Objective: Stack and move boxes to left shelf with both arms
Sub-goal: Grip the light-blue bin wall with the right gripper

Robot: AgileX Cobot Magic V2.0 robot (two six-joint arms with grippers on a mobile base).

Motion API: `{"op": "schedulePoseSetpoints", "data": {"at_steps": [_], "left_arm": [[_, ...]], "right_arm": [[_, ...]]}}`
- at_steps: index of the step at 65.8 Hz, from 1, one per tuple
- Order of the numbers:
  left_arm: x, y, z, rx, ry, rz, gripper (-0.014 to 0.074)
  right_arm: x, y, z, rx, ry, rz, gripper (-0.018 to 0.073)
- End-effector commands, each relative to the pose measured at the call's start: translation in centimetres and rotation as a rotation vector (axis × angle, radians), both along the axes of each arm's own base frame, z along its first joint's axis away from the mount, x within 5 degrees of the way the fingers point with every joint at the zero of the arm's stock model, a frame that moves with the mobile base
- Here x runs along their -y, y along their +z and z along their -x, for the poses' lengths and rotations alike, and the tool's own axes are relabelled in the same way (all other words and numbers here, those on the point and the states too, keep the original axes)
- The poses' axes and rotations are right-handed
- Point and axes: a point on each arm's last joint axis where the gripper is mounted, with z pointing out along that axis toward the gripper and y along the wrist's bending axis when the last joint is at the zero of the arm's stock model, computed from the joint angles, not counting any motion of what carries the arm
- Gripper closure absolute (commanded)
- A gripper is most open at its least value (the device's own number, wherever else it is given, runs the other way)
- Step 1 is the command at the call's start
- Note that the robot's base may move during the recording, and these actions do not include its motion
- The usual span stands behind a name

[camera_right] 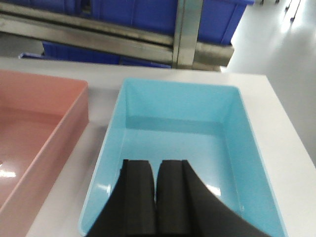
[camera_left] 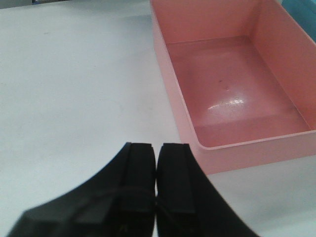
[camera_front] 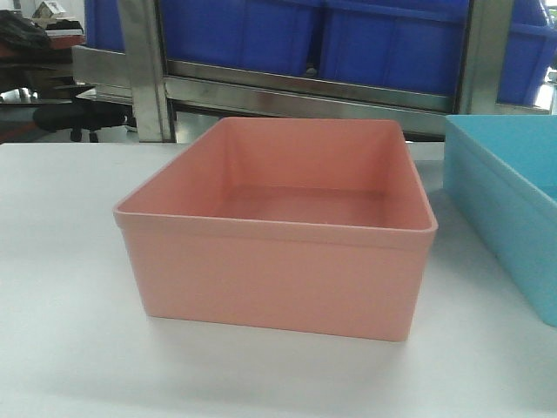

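White bench [camera_front: 61, 287] held pink bin [camera_front: 278, 261] and blue bin [camera_front: 505, 218] side by side

Behind the bench stood a steel frame [camera_front: 144, 70] with dark blue bins [camera_front: 261, 35] stored on it. The pink bin sat upright near the middle of the bench, its open top showing a bare, glossy floor. The blue bin sat upright just beside it on the right. A narrow strip of bench showed between their walls, so the two were apart and not stacked.

The left gripper [camera_left: 156, 153] hung over bare bench off the pink bin's left side, close to its near corner. It was tilted forward and down. Its two black fingers were clenched together with only a thin seam between them, grasping nothing, and it was not touching the bin.

The right gripper [camera_right: 157, 170] hung over the near end of the blue bin, aimed forward and down into the opening, roughly centred between the long walls. Its fingers were nearly closed, holding nothing. The tips were above the rim, not inside the bin.
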Motion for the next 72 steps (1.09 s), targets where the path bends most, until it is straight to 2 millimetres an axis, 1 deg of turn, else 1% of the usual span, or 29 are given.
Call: {"op": "schedulePoseSetpoints", "data": {"at_steps": [1, 4, 5, 6, 14, 15, 19, 25, 29, 36, 41, 45, 50, 53, 66, 72], "left_arm": [[0.0, 1.7, -0.3, 0.109, 0.011, 0.04, 0.0601], [0.0, 1.7, -0.3, 0.109, 0.011, 0.04, 0.0601], [0.0, 1.7, -0.3, 0.109, 0.011, 0.04, 0.0601], [0.0, 1.7, -0.3, 0.11, 0.011, 0.041, 0.0601], [0.0, 1.7, -0.3, 0.111, 0.011, 0.041, 0.0601], [0.0, 1.7, -0.3, 0.111, 0.011, 0.041, 0.0601], [0.0, 1.7, -0.3, 0.111, 0.011, 0.041, 0.0601], [0.0, 1.7, -0.3, 0.111, 0.011, 0.041, 0.0601], [0.0, 1.7, -0.3, 0.111, 0.011, 0.041, 0.0601], [0.0, 1.7, -0.3, 0.111, 0.011, 0.041, 0.0601], [0.0, 1.7, -0.3, 0.111, 0.011, 0.041, 0.0601], [0.0, 1.7, -0.3, 0.111, 0.011, 0.041, 0.0601], [0.0, 1.7, -0.3, 0.111, 0.011, 0.041, 0.0601], [0.0, 1.7, -0.3, 0.111, 0.011, 0.041, 0.0601], [0.0, 1.7, -0.3, 0.108, 0.011, 0.04, 0.0601], [0.0, 1.6, -0.3, 0.103, 0.01, 0.038, 0.0601]], "right_arm": [[0.0, 2.3, -3.3, -0.038, -0.007, 0.009, 0.043], [-0.1, 2.9, -4.6, -0.078, -0.01, 0.012, 0.0356], [-0.1, 2.9, -5.3, -0.106, -0.011, 0.013, 0.0317], [-0.1, 3.2, -5.7, -0.111, -0.012, 0.014, 0.029], [0.0, 3.3, -9.6, -0.234, -0.028, 0.067, 0.0045], [0.1, 3.6, -9.9, -0.239, -0.03, 0.074, 0.0024], [0.3, 3.5, -11.5, -0.303, -0.044, 0.108, -0.0027], [0.9, 4.1, -13.2, -0.382, -0.081, 0.15, -0.0032], [1.7, 4.2, -14.2, -0.461, -0.125, 0.142, -0.0032], [4.3, 4.9, -15.4, -0.539, -0.216, 0.137, -0.0032], [6.5, 4.9, -16.1, -0.591, -0.255, 0.16, -0.0032], [7.9, 4.8, -16.6, -0.608, -0.261, 0.171, -0.0032], [9.5, 3.9, -17.6, -0.623, -0.247, 0.168, -0.0032], [10.1, 3.3, -18.3, -0.617, -0.224, 0.166, -0.0032], [11.7, 0.0, -21.9, -0.585, -0.17, 0.169, -0.0032], [12.3, -2.1, -23.5, -0.61, -0.165, 0.162, -0.0032]]}}
